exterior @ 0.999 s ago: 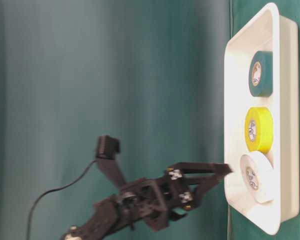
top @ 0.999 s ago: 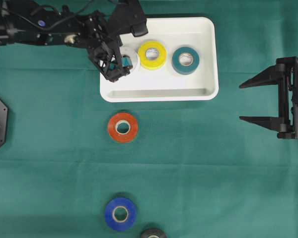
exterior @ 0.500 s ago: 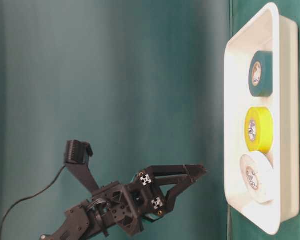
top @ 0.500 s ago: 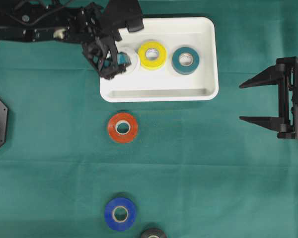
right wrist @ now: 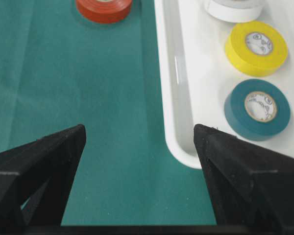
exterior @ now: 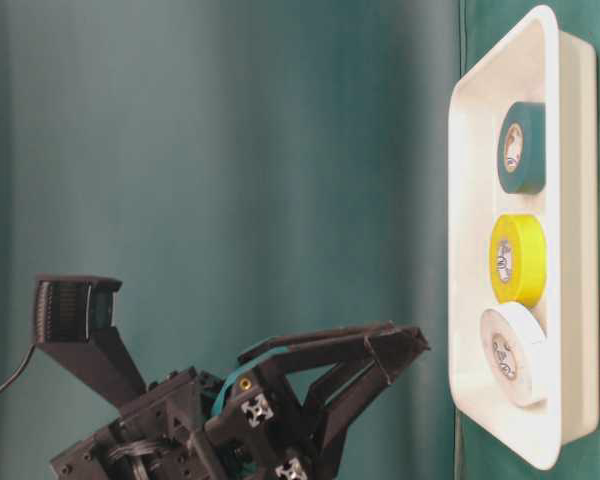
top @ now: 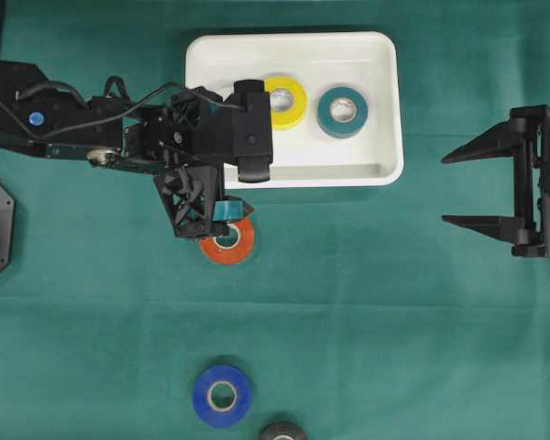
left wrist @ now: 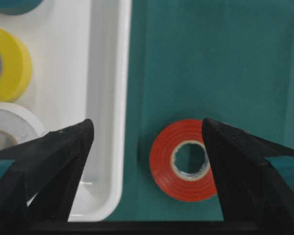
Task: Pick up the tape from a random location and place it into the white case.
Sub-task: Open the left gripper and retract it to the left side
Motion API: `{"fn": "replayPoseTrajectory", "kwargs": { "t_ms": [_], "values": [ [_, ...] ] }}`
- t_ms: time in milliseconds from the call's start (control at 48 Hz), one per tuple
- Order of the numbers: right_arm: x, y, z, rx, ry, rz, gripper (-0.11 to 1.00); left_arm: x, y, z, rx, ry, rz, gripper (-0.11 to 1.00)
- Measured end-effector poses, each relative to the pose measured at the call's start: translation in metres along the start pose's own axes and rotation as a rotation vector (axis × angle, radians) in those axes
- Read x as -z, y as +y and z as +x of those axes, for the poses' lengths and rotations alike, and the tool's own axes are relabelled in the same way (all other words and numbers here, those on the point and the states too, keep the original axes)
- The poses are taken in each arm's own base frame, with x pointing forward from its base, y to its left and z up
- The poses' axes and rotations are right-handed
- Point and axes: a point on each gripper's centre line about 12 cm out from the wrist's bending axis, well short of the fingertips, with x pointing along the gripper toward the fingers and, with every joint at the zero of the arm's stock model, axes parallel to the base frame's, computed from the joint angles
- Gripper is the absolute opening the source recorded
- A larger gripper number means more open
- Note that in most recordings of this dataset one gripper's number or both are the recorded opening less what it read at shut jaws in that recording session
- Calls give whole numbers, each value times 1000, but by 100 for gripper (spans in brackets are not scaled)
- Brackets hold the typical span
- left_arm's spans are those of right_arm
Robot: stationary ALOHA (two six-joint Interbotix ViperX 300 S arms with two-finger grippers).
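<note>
Nearest us, our left gripper [left wrist: 147, 161] hangs with its jaws spread and empty above the orange tape [left wrist: 185, 159], which lies flat on the green cloth [top: 394, 302] just beside the white case [top: 385, 110]. The roll sits off-centre toward one finger — we risk nudging it or catching the case's rim if we descend so. Farther off, three rolls lie inside the case; our right gripper [top: 458, 188] waits wide apart, holding nothing.
</note>
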Motion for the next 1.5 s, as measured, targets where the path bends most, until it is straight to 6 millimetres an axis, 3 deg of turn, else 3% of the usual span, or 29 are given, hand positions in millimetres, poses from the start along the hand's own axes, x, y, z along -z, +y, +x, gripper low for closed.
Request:
{"fn": "replayPoseTrajectory", "kwargs": {
  "t_ms": [250, 791, 1124, 1353, 1499],
  "values": [
    [-2, 0, -1, 0, -8, 3, 86, 2, 1, -19, -2, -49, -2, 84],
    [-24, 0, -15, -3, -95, 7, 86, 22, 1, -107, -12, -356, -2, 84],
    [-36, 0, -30, -7, -172, 10, 86, 41, 0, -149, -17, -537, -4, 84],
    [-40, 0, -37, -11, -202, 11, 86, 52, 0, -165, -16, -595, -8, 84],
    [-41, 0, -38, -9, -209, 7, 86, 57, -1, -162, -14, -607, -10, 84]
  ]
}}
